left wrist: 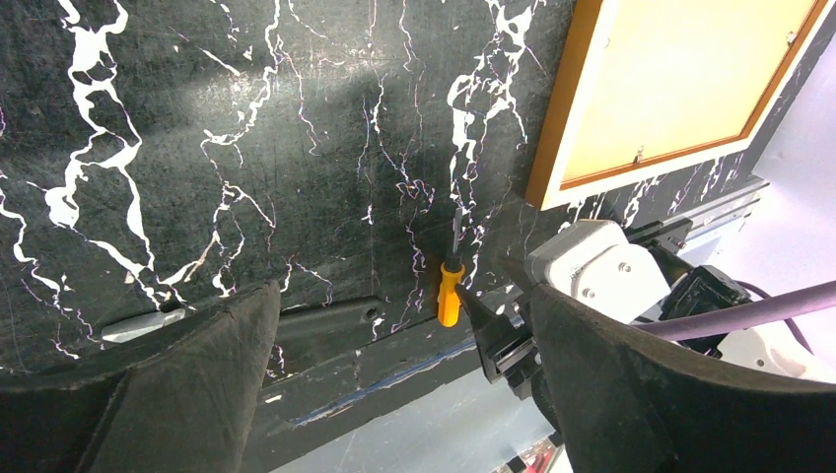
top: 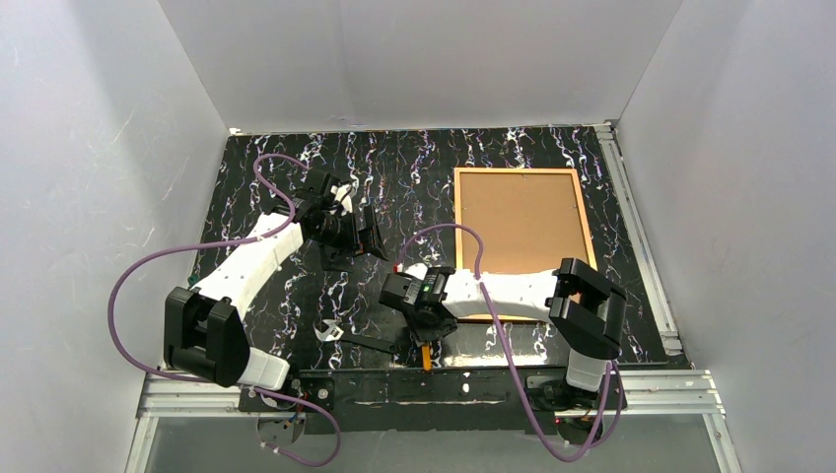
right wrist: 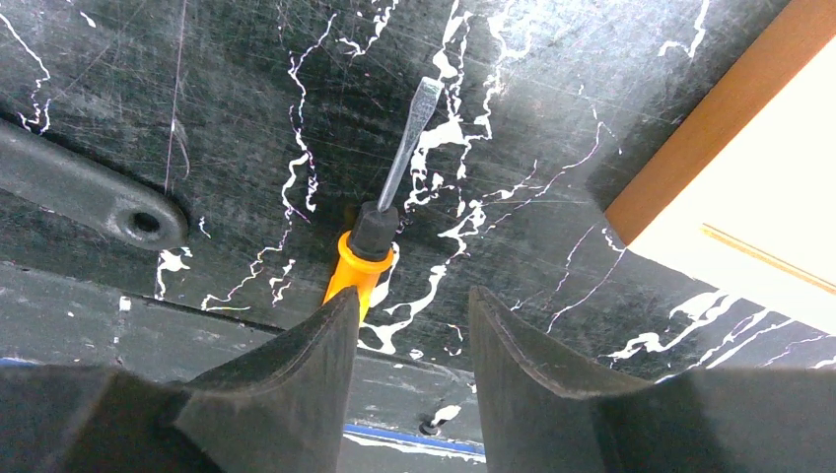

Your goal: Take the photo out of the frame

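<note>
Altogether the count is one frame point(top: 514, 170), one photo point(top: 518, 222), one screwdriver point(right wrist: 375, 232), one wrench point(top: 365, 342) and two grippers, all on a black table point(top: 414, 163) veined with white.

The frame lies flat and face down, its slim orange-brown border around the photo. Only the photo's plain tan board shows, and the printed side is hidden. In the left wrist view two small tabs sit on the frame's inner edge against the board.

The right gripper point(right wrist: 412, 296) hangs just off the frame's near left corner, touching neither frame nor photo. Its fingers stand a little apart, with bare table showing in the gap. The screwdriver lies beside that same corner, its blade pointing away from the arm bases. Its orange handle runs under the tip of one finger point(right wrist: 296, 384), and whether that finger touches it cannot be told. The right arm's white link crosses above the frame's near edge.

The left gripper point(top: 357, 241) hovers well to the left of the frame, fingers spread wide with nothing between them. The wrench lies left of the screwdriver, farther from the frame.
</note>
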Tool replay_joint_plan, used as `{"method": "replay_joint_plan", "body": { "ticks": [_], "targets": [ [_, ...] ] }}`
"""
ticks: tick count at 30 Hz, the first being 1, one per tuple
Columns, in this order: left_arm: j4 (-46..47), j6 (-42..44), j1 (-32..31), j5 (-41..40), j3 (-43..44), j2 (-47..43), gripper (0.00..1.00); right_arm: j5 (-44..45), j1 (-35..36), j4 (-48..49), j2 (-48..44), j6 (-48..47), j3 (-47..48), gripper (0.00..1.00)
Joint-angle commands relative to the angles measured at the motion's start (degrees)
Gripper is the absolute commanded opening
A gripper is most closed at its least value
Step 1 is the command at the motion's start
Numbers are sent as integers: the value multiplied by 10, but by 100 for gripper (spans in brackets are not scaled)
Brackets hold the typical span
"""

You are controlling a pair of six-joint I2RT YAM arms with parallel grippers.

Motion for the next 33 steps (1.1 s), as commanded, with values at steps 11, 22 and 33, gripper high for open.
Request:
{"method": "replay_joint_plan", "body": {
  "ticks": [11, 22, 33],
  "targets": [
    [-50, 15, -1, -5, -4, -18, 100, 40, 19, -40, -8, -20, 58, 61],
    [-54, 21, 2, -15, -5, -37, 100, -18, 19, -15, 59, -40, 60, 66],
    [-54, 24, 1, -22, -7, -55, 100, -69, 0, 29, 67, -46, 36, 33]
  ]
}}
